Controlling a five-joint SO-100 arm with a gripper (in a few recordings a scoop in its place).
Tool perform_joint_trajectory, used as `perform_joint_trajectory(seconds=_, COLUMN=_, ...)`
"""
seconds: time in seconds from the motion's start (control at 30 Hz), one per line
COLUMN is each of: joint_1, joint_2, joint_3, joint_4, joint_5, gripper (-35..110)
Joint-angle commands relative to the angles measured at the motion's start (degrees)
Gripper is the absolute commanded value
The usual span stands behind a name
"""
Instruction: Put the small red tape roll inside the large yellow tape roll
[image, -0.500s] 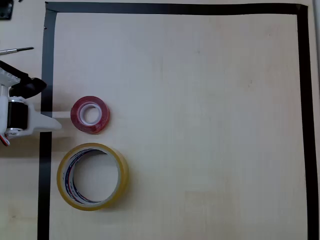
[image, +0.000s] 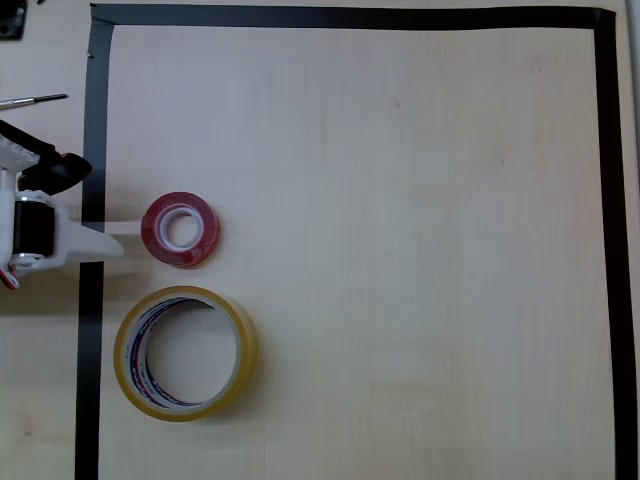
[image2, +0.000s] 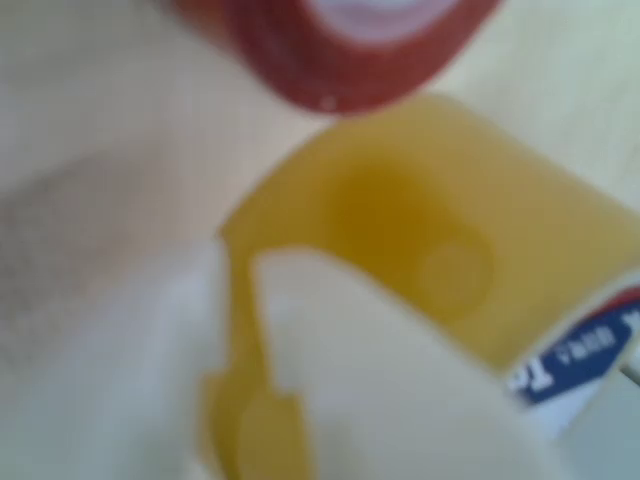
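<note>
Blue-and-red print on white inner core of yellow tape roll (image: 185, 353), too small to read in overhead view. Wrist view: same roll (image2: 430, 250), white letters on blue band at right edge, blurred, looks like large "T" plus small word, not legible. No other text.

Table (image: 400, 200): red roll (image: 180, 230), yellow roll (image: 185, 352)

In the overhead view, the worktop (image: 420, 250) lay bare right of both rolls. The small red tape roll (image: 181, 229) sat just above the large yellow tape roll (image: 185, 352), a narrow gap between them. The tool (image: 110, 238) stood just left of the red roll.
</note>
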Motion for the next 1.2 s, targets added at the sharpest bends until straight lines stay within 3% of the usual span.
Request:
perform_joint_trajectory(seconds=0.0, joint_1=-0.5, joint_2=-0.2, joint_3=-17.4, joint_4=5.5, joint_5=-1.5, gripper=0)
perform_joint_trajectory(seconds=0.3, joint_1=0.4, joint_2=-31.0, joint_3=-42.0, joint_4=5.5, joint_5=-1.3, gripper=0)
perform_joint_trajectory(seconds=0.47, joint_1=-5.4, joint_2=-51.3, joint_3=-54.7, joint_4=8.4, joint_5=0.3, gripper=0)
perform_joint_trajectory(seconds=0.63, joint_1=-12.0, joint_2=-60.6, joint_3=-59.9, joint_4=9.4, joint_5=1.3, gripper=0)
perform_joint_trajectory(seconds=0.87, joint_1=-15.7, joint_2=-71.5, joint_3=-59.1, joint_4=8.7, joint_5=1.4, gripper=0)
perform_joint_trajectory(seconds=1.17, joint_1=-12.1, joint_2=-70.5, joint_3=-47.3, joint_4=1.4, joint_5=1.4, gripper=14)
